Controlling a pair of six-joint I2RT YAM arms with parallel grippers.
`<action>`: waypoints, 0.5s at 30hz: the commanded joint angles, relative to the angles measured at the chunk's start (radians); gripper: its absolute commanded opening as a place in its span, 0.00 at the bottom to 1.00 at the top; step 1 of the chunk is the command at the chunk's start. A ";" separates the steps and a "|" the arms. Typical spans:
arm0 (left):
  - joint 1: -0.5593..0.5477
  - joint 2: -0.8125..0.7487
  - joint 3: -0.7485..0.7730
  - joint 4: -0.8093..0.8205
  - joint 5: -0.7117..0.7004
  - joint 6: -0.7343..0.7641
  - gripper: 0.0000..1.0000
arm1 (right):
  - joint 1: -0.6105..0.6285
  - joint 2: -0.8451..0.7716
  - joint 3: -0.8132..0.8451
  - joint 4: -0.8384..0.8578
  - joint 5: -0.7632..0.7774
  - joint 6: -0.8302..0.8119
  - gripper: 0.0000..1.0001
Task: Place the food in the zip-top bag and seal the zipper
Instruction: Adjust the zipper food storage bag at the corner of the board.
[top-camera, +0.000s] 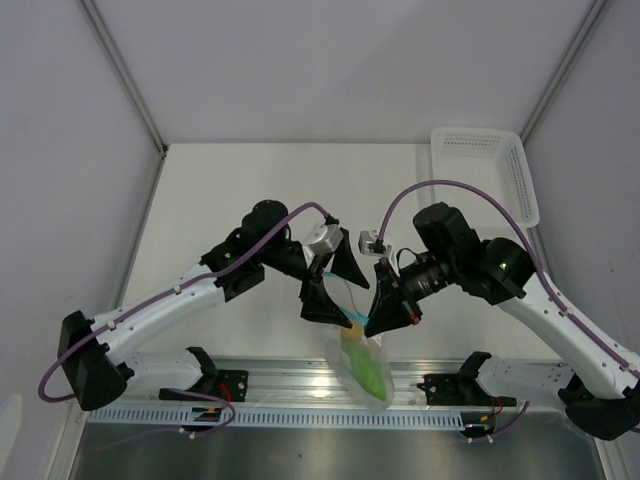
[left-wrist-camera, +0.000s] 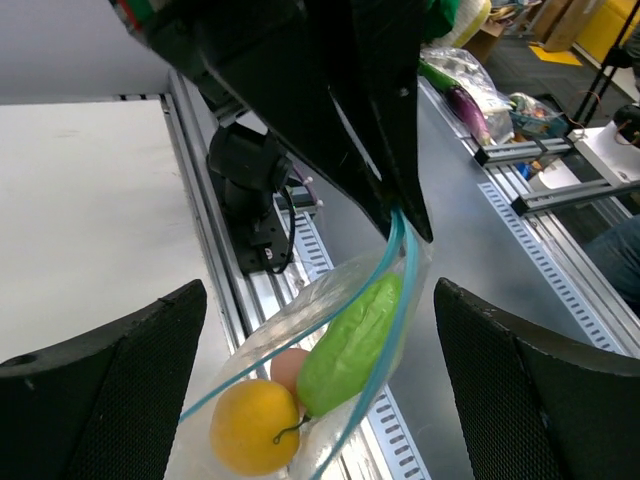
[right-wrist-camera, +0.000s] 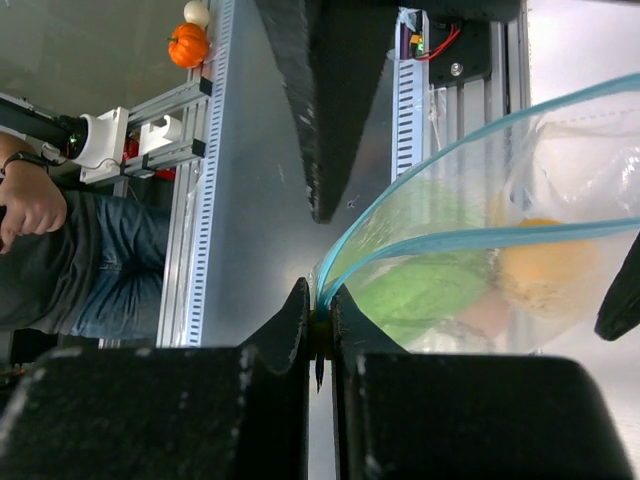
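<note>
- The step in hand is the sealing: the oblong bright green toy food piece (left-wrist-camera: 350, 345) and the round orange-yellow toy food piece (left-wrist-camera: 255, 430) both lie inside the crinkly clear zip-top plastic bag (top-camera: 368, 375).
- The thin teal-blue zipper strip (right-wrist-camera: 500, 238) is not closed. Its two lips run apart from each other away from the pinched end.
- The right gripper (right-wrist-camera: 320, 300) has its fingers pressed together on the very end of the zipper and carries the bag by that corner.
- The left gripper (top-camera: 335, 285) is spread wide and holds nothing, with the bag's mouth between its fingers but apart from both.
- The bag hangs at the near edge of the white worktop (top-camera: 230, 200), over the aluminium rail (top-camera: 270, 375), midway between the two arm bases.
- Its long axis runs from the pinched corner down toward the near edge. The closed bottom points away from the right gripper, and the green piece lies lengthwise along that line.
- The next move probably calls for the left gripper to close on both zipper lips just beside the right grip, then slide along the strip while the right holds firm.
- A crooked bite may leave the lips unmated.
</note>
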 joint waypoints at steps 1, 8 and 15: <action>-0.015 0.027 0.037 0.026 0.096 0.017 0.95 | 0.003 -0.021 0.041 -0.016 -0.011 -0.005 0.00; -0.036 0.042 0.023 -0.067 0.112 0.063 0.85 | -0.002 -0.034 0.043 -0.012 0.030 -0.004 0.00; -0.036 0.024 0.000 -0.167 0.056 0.084 0.76 | -0.017 -0.052 0.029 0.002 0.111 0.007 0.00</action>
